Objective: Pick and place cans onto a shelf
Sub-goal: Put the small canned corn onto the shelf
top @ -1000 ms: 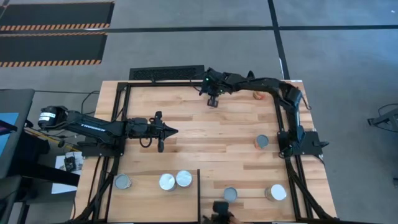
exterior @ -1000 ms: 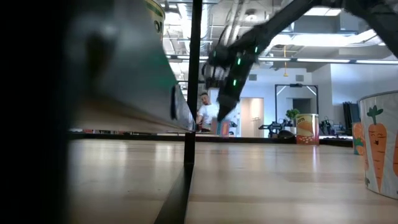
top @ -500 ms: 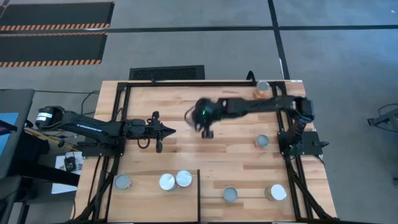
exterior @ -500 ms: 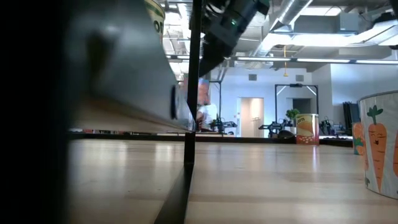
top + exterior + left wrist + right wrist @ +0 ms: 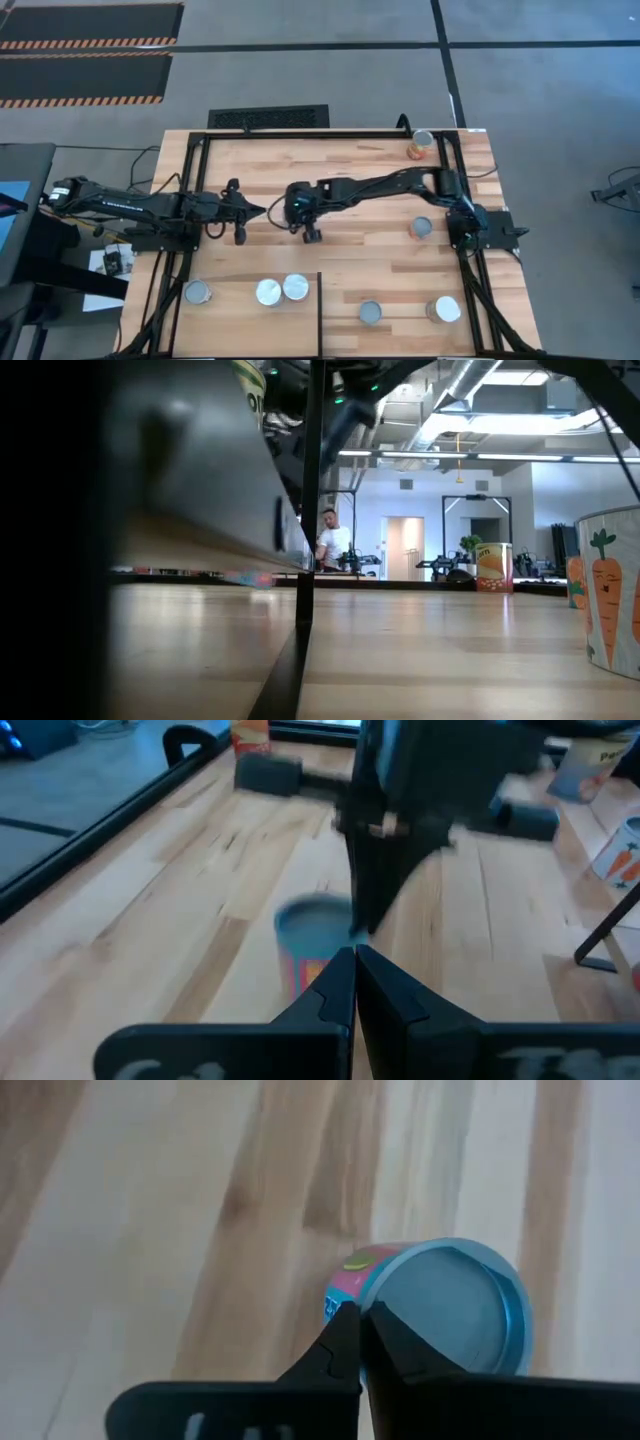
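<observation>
A can (image 5: pixel 440 1315) with a blue rim and a pink label hangs just over the table, held by its rim in the shut fingertips of my right gripper (image 5: pixel 358 1315). In the left wrist view this can (image 5: pixel 305 935) is below the right gripper (image 5: pixel 362 915). In the high view the right gripper (image 5: pixel 298 212) hides it at mid-table. My left gripper (image 5: pixel 262 210) is shut and level, pointing at the right gripper from the left. Three cans (image 5: pixel 268 292) stand on the shelf (image 5: pixel 240 325) at the near left. My right gripper slants down from the table's right, and its shut fingertips (image 5: pixel 345 1325) pinch the can's rim (image 5: pixel 340 1295). The can hangs tilted just over the table.
More cans stand on the table at the far right corner (image 5: pixel 421 146), by the right arm's base (image 5: pixel 421 228) and at the near right (image 5: pixel 370 313) (image 5: pixel 443 309). A black upright bar (image 5: pixel 312 510) edges the shelf. A person (image 5: pixel 332 542) is in the room beyond.
My right gripper has swept from near the table's far edge toward the middle and left, tipping further down and ending close to my left gripper. My left gripper has drawn back a little toward the table's left edge.
</observation>
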`<state>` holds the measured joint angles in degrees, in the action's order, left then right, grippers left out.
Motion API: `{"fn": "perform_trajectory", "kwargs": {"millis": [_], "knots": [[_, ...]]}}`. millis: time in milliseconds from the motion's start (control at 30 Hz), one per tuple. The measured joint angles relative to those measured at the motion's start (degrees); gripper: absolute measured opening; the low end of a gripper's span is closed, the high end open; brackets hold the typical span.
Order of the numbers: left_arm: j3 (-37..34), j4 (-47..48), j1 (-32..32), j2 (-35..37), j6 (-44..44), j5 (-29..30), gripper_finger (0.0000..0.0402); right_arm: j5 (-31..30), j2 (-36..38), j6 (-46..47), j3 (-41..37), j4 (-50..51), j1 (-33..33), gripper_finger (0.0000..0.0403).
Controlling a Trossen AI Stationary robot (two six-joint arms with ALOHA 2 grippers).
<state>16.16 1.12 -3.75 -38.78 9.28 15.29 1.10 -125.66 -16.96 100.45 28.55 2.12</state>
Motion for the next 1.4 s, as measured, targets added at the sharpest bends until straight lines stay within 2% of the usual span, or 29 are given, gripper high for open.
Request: {"fn": "perform_trajectory", "kwargs": {"millis": [233, 333, 733, 867, 1033, 1233, 1300, 1400], "knots": [[0.0, 1.8, -0.43, 0.27, 0.39, 0.42, 0.0, 0.73, -6.78, -1.11, 9.59, 2.75, -0.19, 0.0019], [0.0, 2.18, -0.41, 0.29, 0.45, 0.41, 0.0, 0.52, -6.81, -1.09, 10.61, 3.47, -0.16, 0.003], [0.0, 2.43, -0.41, 0.27, 0.19, -0.26, 0.0, 0.27, -4.58, -0.02, 10.68, 1.87, -0.6, 0.0148], [0.0, 2.43, -0.41, 0.27, 0.24, -0.46, 0.0, 0.21, -2.21, -0.08, 10.63, 2.6, -0.75, 0.0164], [0.0, 2.43, -0.41, 0.27, 0.28, -0.48, 0.0, -1.62, 1.63, -2.37, 10.63, 3.74, -1.19, 0.0132], [0.0, 2.43, -0.41, 0.27, 0.94, -1.09, 0.0, -4.96, 7.59, -5.26, 10.27, 16.22, -1.91, 0.0036], [0.0, 2.41, -0.4, 0.27, 0.97, -2.23, 0.0, -5.35, 9.92, -4.65, 7.25, 18.26, -1.79, 0.0012], [0.0, 2.42, -0.41, 0.27, 1.0, -2.67, 0.0, -5.6, 14.25, -3.08, -0.49, 15.51, -1.28, 0.0015]]}}
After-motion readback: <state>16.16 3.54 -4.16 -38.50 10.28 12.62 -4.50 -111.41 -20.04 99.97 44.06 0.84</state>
